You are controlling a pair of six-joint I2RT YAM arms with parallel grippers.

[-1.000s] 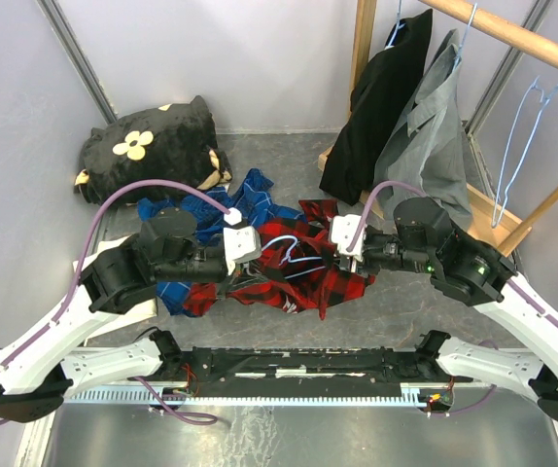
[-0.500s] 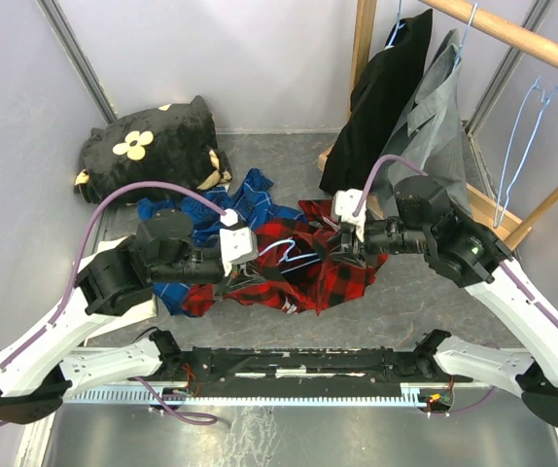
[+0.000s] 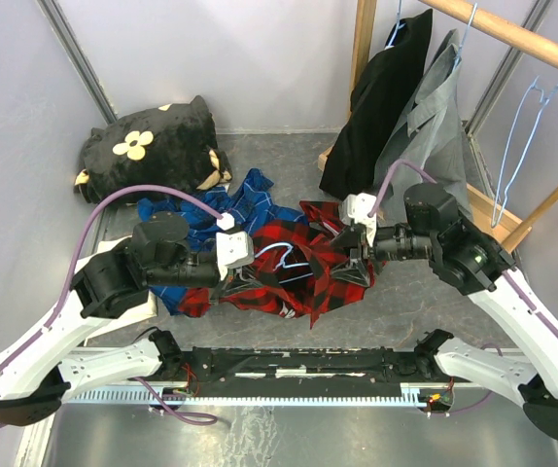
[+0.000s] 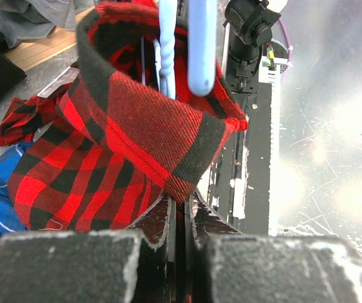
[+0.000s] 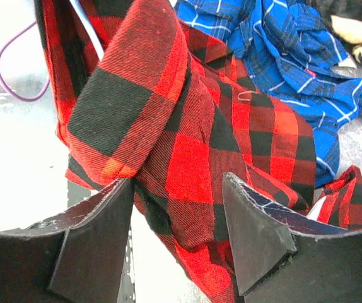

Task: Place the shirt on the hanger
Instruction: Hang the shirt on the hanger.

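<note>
Your left end effector has its fingers pressed together on the lower corner of the shirt, right where the collar fold ends. The red-and-black cloth rises straight off the tips and fills the view ahead of them. Just beyond that fold, the hanger comes out of the collar opening, with its pale blue hook and twisted wire neck both showing.

From above, the shirt is bunched between your two end effectors. The left end effector is at one edge and the right end effector at the other. A loop of the hanger lies on top of the cloth about midway between them.

Your right end effector has its fingers well apart. A thick fold of the shirt sits in the gap (it brushes one finger but is not squeezed). A short length of the hanger runs inside the cloth further out from the tips.

Past the shirt on the far side from the right end effector, the blue plaid shirt lies crumpled on the table, touching the red one.

Behind the right end effector, the wooden rack carries a black jacket, a grey shirt and a bare spare hanger. Well behind the left end effector, a dark flowered cushion rests on the table.
</note>
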